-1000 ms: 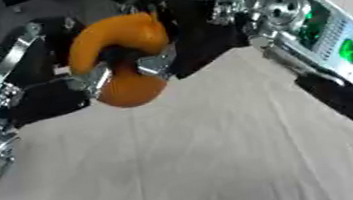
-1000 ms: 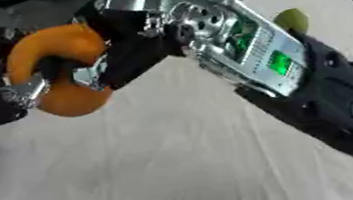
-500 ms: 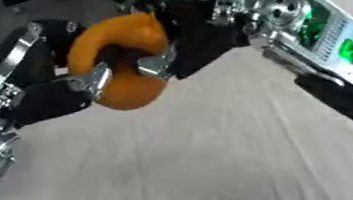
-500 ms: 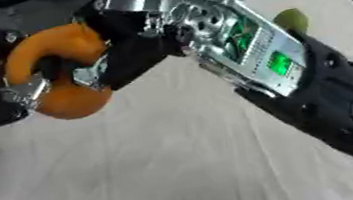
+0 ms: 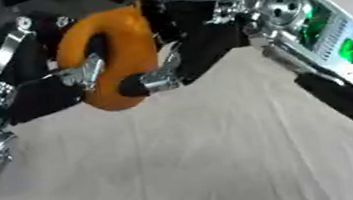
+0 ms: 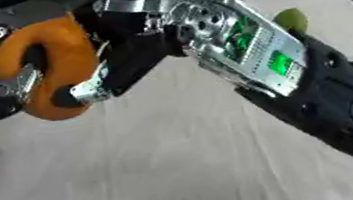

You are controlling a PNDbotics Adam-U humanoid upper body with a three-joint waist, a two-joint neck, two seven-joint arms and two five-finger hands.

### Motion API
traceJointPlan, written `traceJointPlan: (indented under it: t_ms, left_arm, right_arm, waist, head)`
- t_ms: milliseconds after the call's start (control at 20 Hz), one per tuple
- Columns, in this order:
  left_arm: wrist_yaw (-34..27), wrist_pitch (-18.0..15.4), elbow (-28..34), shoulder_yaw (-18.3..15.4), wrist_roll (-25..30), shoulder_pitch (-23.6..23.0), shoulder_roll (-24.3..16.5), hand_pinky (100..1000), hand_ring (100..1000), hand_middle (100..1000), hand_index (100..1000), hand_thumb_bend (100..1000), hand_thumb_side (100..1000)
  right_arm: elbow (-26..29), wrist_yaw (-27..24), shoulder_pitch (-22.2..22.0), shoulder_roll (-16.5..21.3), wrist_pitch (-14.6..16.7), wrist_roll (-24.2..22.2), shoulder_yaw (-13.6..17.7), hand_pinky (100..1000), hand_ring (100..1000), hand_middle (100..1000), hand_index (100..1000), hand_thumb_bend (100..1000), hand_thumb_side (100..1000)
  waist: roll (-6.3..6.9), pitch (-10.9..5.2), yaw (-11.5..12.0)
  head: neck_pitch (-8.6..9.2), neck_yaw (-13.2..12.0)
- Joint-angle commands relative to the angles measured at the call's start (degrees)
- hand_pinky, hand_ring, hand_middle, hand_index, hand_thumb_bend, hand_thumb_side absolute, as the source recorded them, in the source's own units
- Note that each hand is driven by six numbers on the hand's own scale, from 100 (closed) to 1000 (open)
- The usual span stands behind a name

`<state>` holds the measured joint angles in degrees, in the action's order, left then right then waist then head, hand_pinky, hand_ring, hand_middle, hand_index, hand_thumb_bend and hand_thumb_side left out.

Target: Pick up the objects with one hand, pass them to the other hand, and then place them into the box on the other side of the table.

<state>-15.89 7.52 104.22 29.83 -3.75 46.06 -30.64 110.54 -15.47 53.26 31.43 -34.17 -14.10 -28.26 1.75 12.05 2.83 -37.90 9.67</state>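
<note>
On the left we see the left hand point(image 5: 46, 90), its fingers curled around the orange fruit point(image 5: 120, 55), which is held up above the cloth point(image 5: 198, 159). From the right, the right hand point(image 5: 183, 35) meets it, fingers wrapped onto the same fruit, so both hands grip it together. Farther right, in the right eye view, a green fruit point(image 6: 291, 19) lies on the cloth behind the right arm. We see a green box at the left edge of that view.
</note>
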Motion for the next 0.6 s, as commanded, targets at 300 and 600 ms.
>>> traceJointPlan:
  t_ms: [300,600]
  left_arm:
    - [3.49,-3.76,0.46,-1.43,-0.24,0.25,-1.53,430,447,276,335,100,100]
    - [4.56,-4.58,0.3,-1.54,-0.13,-0.23,-2.35,430,448,278,337,100,100]
  right_arm:
    - [1.5,0.88,0.38,1.23,0.54,0.15,1.88,736,741,704,806,551,281]
    - [1.93,0.91,-0.5,1.95,0.74,2.23,3.09,743,764,743,824,565,286]
  waist:
    - [-0.03,-1.12,-0.03]
    - [0.01,-1.07,0.0]
  head:
    - [0.23,-0.01]
    - [0.24,-0.18]
